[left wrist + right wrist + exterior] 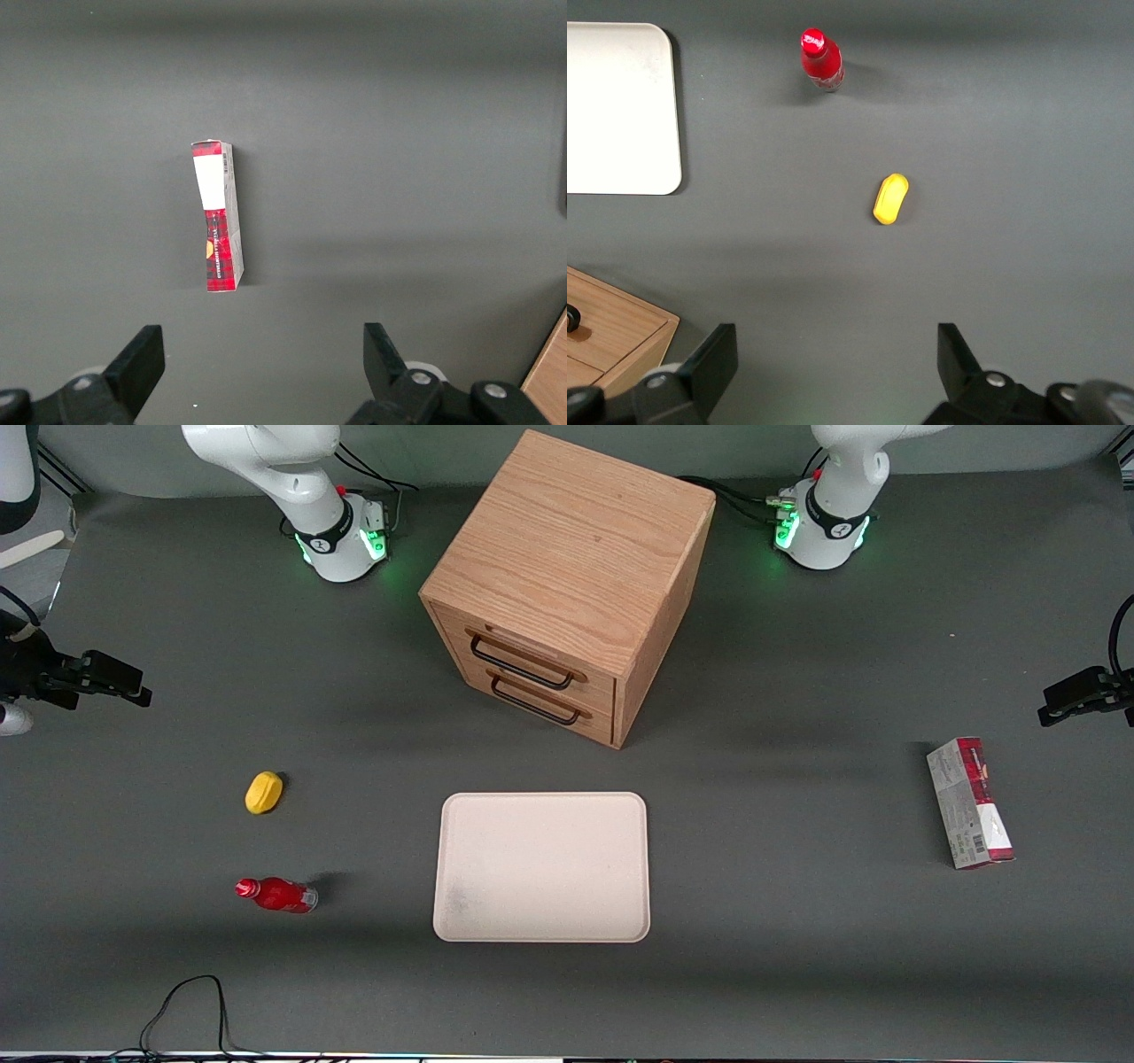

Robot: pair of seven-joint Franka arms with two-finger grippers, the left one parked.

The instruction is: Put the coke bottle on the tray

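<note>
Nothing done yet: gripper [837, 372] open and empty, high over the table [797, 957] toward the working arm's end. Coke bottle [276, 895] standing upright near the tray [542, 866], well apart from the gripper, nearer the front camera than the yellow lump [263, 792]. Whole task left: reaching, grasping, carrying to the bare tray.

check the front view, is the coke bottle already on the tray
No, the coke bottle stands on the table beside the tray, and the open gripper hangs well away from both.
</note>
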